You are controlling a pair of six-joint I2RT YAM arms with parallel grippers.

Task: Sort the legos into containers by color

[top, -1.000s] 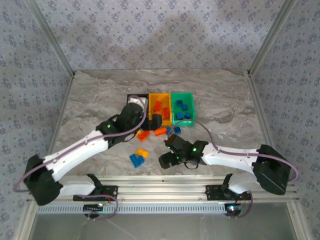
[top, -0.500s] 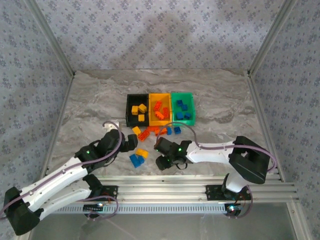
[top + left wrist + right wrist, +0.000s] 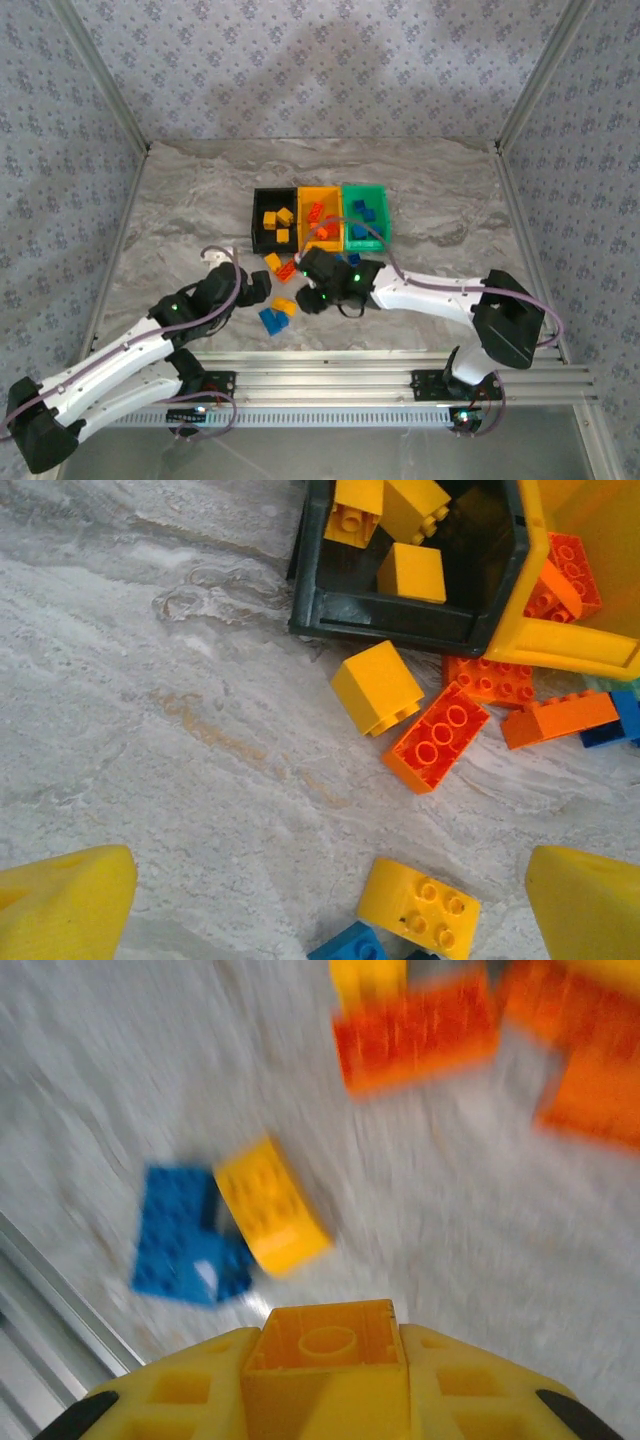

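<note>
Three containers stand side by side: a black bin (image 3: 257, 222) with yellow legos, a yellow-orange bin (image 3: 320, 192) with orange ones, and a green bin (image 3: 365, 189) with blue ones. My right gripper (image 3: 325, 1360) is shut on a small yellow brick (image 3: 327, 1350), held just above the table in front of the bins (image 3: 312, 298). My left gripper (image 3: 262, 288) is open, its yellow fingers (image 3: 60, 900) wide apart over the table. A yellow brick (image 3: 420, 905) and a blue brick (image 3: 350, 945) lie between them. Another yellow brick (image 3: 375, 687) and an orange brick (image 3: 437, 737) lie before the black bin (image 3: 400, 630).
More orange and blue bricks lie against the front of the yellow-orange bin (image 3: 585, 645). A metal rail (image 3: 330, 375) runs along the near table edge. Patterned walls close in the back and sides.
My right gripper has moved left and toward the bins and has shut on the yellow brick. My left arm has pulled back from the bins to the near left.
</note>
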